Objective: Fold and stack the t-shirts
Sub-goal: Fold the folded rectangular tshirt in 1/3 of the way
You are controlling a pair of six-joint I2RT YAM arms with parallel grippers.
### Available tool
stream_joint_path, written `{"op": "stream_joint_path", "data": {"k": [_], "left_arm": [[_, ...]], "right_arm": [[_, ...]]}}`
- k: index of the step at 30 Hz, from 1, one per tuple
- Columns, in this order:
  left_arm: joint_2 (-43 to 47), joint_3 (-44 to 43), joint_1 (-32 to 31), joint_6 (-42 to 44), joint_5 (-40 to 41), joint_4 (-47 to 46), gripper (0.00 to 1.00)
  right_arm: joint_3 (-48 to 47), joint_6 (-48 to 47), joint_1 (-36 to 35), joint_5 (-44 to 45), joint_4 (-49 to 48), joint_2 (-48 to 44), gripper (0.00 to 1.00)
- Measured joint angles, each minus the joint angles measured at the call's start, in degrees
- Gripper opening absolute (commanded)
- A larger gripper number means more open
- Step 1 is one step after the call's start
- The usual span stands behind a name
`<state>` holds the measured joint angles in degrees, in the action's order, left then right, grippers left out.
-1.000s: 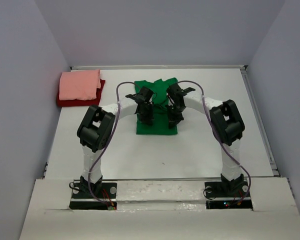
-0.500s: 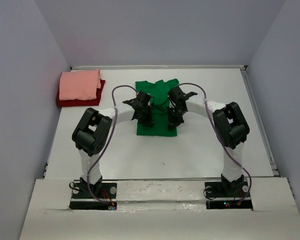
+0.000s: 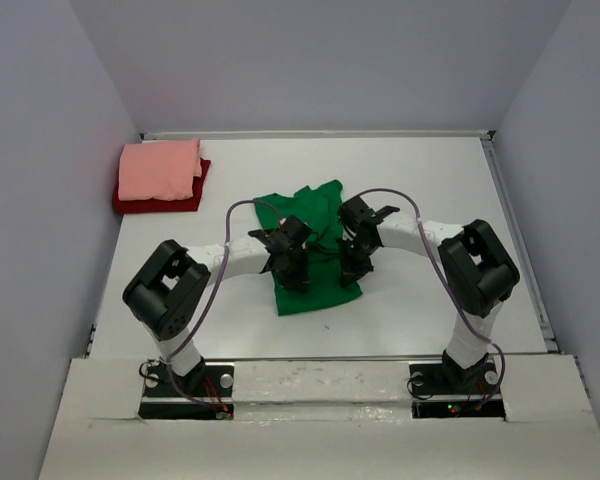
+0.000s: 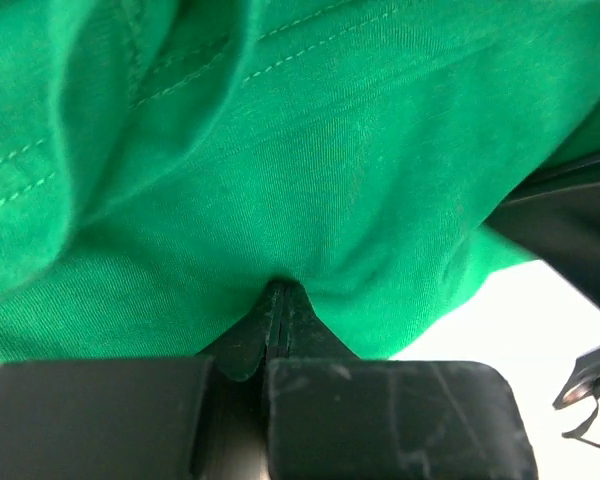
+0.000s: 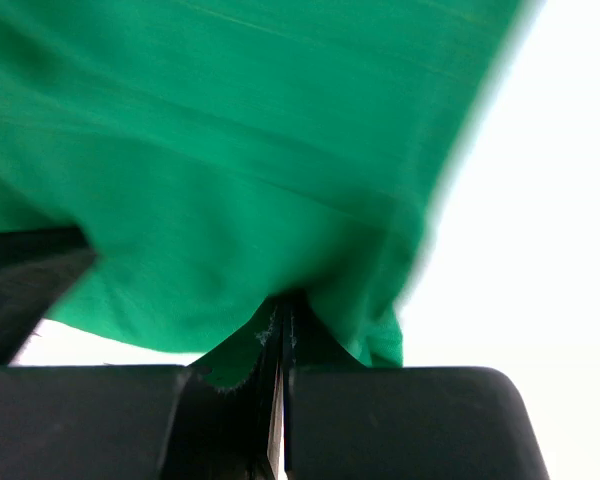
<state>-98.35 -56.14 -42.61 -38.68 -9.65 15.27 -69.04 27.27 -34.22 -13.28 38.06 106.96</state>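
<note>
The bright green t-shirt (image 3: 315,255) lies partly folded in the middle of the table, its near part lying flat under both grippers. My left gripper (image 3: 292,268) is shut on the green cloth (image 4: 280,180) at its left side, fingertips pinched together. My right gripper (image 3: 352,262) is shut on the same shirt (image 5: 240,160) at its right side. The salmon-pink t-shirt (image 3: 160,168) lies folded on top of the dark red t-shirt (image 3: 155,204) at the far left of the table.
The white table (image 3: 430,200) is walled by grey panels at left, right and back. A raised rim (image 3: 520,240) runs along the right edge. The arm bases (image 3: 185,385) sit at the near edge.
Both grippers have moved toward the near edge, pulling the green shirt with them. The shirt has shifted nearer and turned slightly; the pink and red stack has not moved.
</note>
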Motion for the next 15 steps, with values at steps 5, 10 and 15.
{"op": "stream_joint_path", "data": {"k": [5, 10, 15], "left_arm": [[3.43, 2.03, -0.44, -0.63, 1.36, 5.79, 0.0], [4.13, 1.84, -0.44, -0.15, 3.3, 9.66, 0.0], [4.11, -0.52, -0.44, 0.28, 5.16, 12.26, 0.0]], "right_arm": [[4.17, 1.44, -0.02, 1.4, 0.59, -3.52, 0.0], [4.37, 1.95, -0.02, 5.49, 2.8, -4.7, 0.0], [3.48, 1.7, -0.79, 7.48, 5.44, -6.56, 0.0]]}}
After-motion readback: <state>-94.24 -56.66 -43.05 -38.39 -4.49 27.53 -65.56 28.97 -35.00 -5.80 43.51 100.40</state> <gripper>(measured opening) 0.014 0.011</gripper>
